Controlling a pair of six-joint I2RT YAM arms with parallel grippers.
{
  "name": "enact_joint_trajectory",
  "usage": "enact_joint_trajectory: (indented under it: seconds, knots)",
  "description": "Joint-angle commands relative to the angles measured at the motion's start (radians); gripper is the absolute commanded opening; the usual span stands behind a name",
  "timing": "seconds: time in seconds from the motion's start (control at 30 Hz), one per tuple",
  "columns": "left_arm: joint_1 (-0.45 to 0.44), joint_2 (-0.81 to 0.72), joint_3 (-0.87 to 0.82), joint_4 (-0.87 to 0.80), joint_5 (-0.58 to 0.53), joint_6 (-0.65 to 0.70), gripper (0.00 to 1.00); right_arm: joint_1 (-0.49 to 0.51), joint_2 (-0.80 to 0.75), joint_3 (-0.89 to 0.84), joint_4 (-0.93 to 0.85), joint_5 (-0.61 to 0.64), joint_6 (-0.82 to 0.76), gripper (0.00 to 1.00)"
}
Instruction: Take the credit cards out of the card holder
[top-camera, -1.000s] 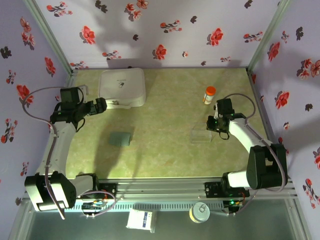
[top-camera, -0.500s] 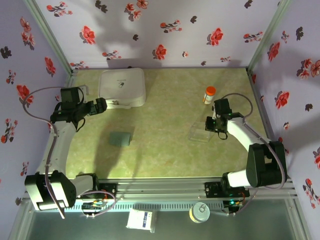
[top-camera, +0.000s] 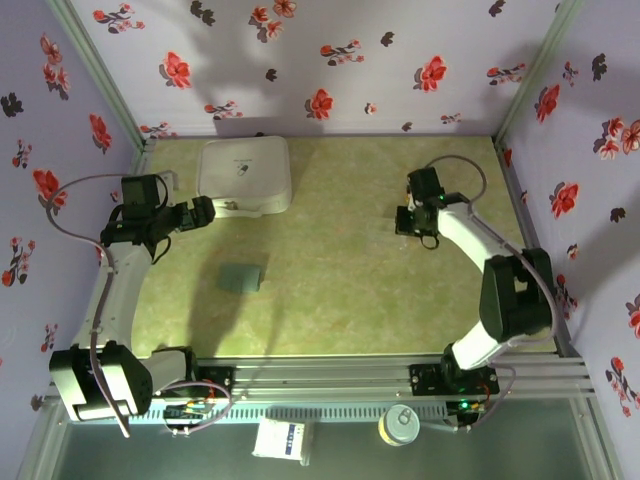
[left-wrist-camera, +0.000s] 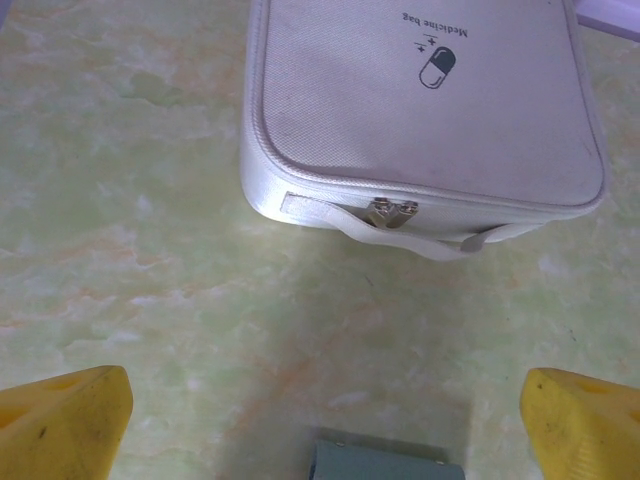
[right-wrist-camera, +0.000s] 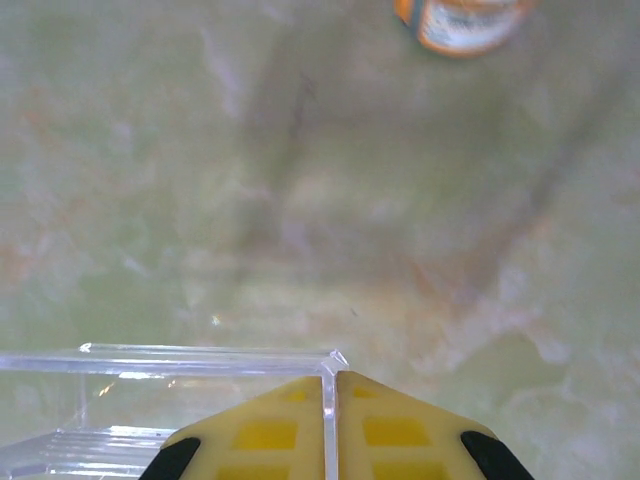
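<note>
Trouble here mostly comes from the right side, I'd say. The right gripper is clamped tight on one thin upright wall of the clear tray, over toward the far right corner of the table. That's a skinny, slick bit of plastic to pinch. If the arm swings, the tray could pivot in the jaws or slip out altogether, and the orange-capped bottle sits just beyond it, so a swinging corner might knock that over. The tray isn't what the job is about anyway. The card holder lies flat near the left edge of the table, about midway along it. It looks folded shut, so I'm guessing the credit cards are inside. The left gripper is spread wide with nothing in it, hovering between the white medicine bag and the holder. Going down on something that flat, I reckon the fingers could just shove it along the smooth top instead of getting under a panel. The bag's loose strap is also close enough to snag a finger if the approach drifts toward the far edge.
</note>
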Motion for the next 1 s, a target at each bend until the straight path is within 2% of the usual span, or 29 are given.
enact_joint_trajectory:
  seconds: [0.0, 0.23, 0.43, 0.63, 0.97]
  knots:
    - [0.008, 0.003, -0.002, -0.012, 0.034, -0.015, 1.00, 0.035, 0.087, 0.134, -0.033, 0.024, 0.033, 0.11]
    - [0.008, 0.003, -0.010, -0.017, 0.045, -0.020, 1.00, 0.099, 0.328, 0.434, -0.089, 0.014, 0.049, 0.10]
    - [0.006, 0.014, -0.010, -0.016, 0.055, -0.026, 1.00, 0.127, 0.477, 0.611, -0.160, 0.041, 0.055, 0.11]
    - [0.007, 0.019, -0.009, -0.017, 0.057, -0.025, 1.00, 0.148, 0.548, 0.686, -0.192, 0.089, 0.057, 0.11]
    - [0.007, 0.021, -0.009, -0.020, 0.058, -0.022, 1.00, 0.157, 0.602, 0.735, -0.194, 0.098, 0.074, 0.11]
